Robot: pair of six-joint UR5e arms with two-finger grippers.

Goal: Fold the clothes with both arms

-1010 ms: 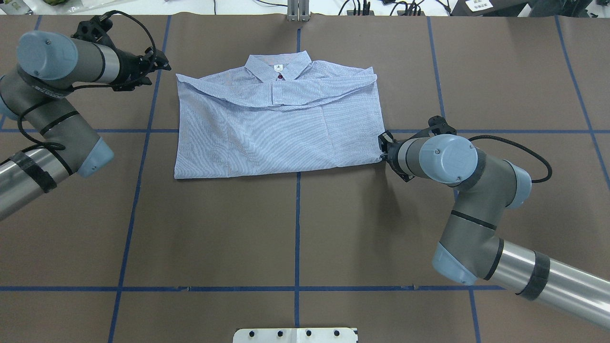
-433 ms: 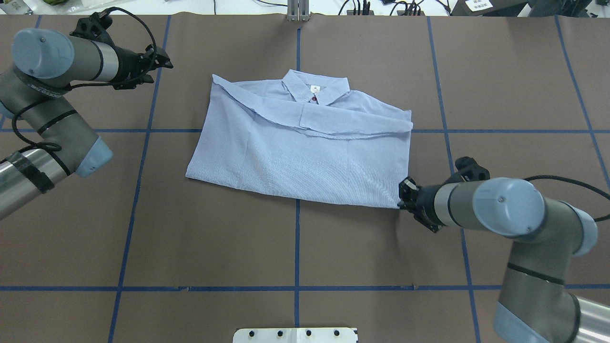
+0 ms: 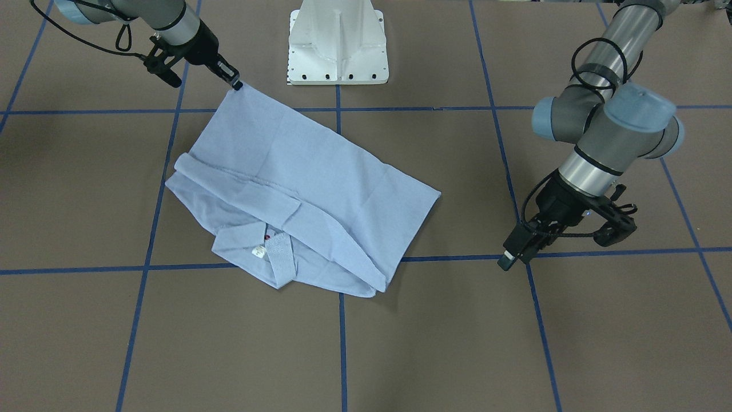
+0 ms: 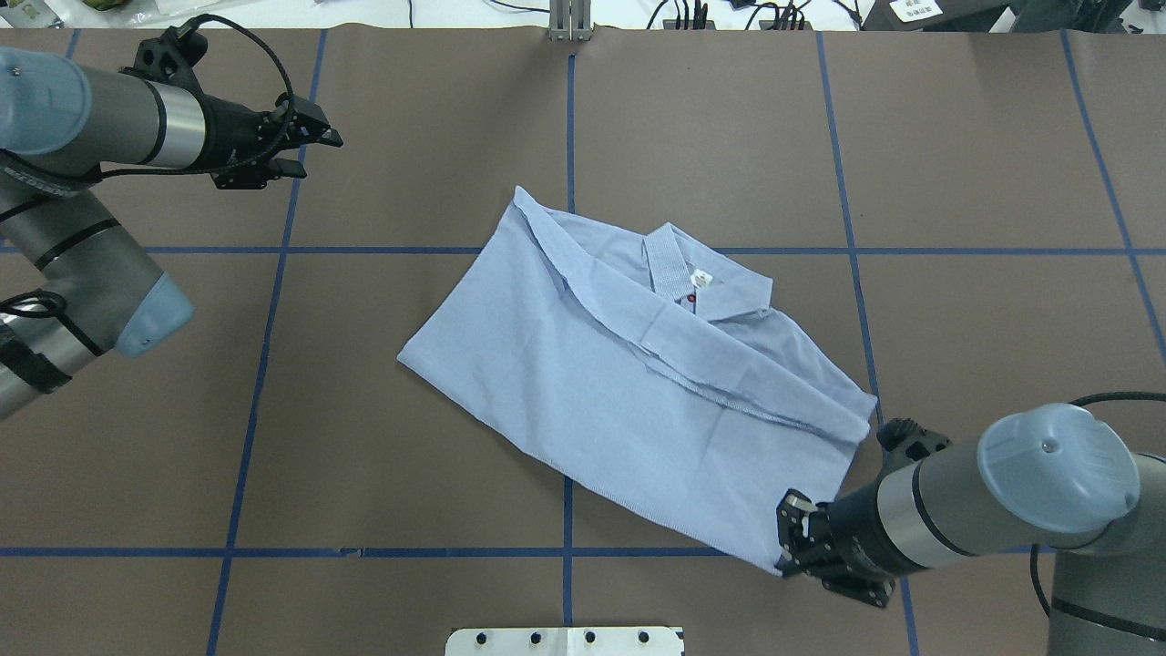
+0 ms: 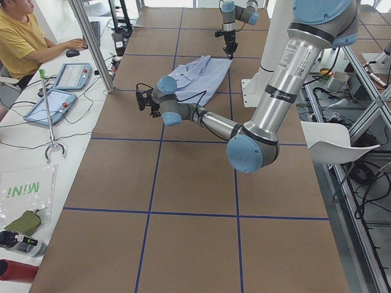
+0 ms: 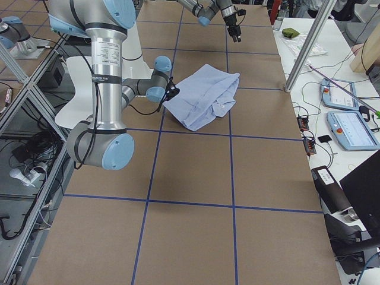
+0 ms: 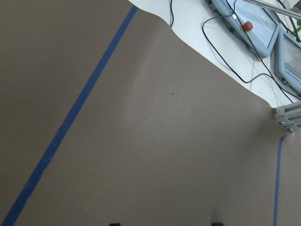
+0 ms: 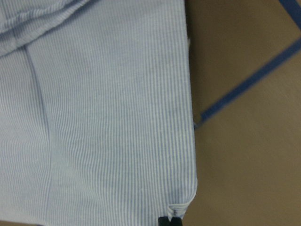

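The brown table (image 4: 364,456), crossed by blue tape lines (image 4: 273,251), fills every exterior view. In the overhead view the shirt (image 4: 629,383) lies on it at a slant, running from the centre of the frame down to the lower right. It is folded into a rough rectangle with a sleeve laid across the front.

The right arm (image 4: 1002,497) enters from the lower right of the overhead view. The left arm (image 4: 82,118) lies along the upper left, well apart from the cloth. The front-facing view adds the white pedestal base (image 3: 337,40) at top centre, of which the overhead view shows only an edge at the bottom. Only the exterior left view shows a person (image 5: 21,39) in a yellow top, seated at a bench at upper left.

The right gripper (image 4: 791,538) is clamped on the shirt's lower right corner. Its wrist view confirms this: the striped corner ends at a dark fingertip (image 8: 164,220) at the bottom edge. The left gripper (image 4: 319,146) holds nothing. Its wrist view shows two fingertips (image 7: 114,224) set wide apart at the bottom of the frame, over bare table.

The collar (image 4: 692,273) points to the upper right in the overhead view. A small red button (image 4: 691,296) sits just below its white label.
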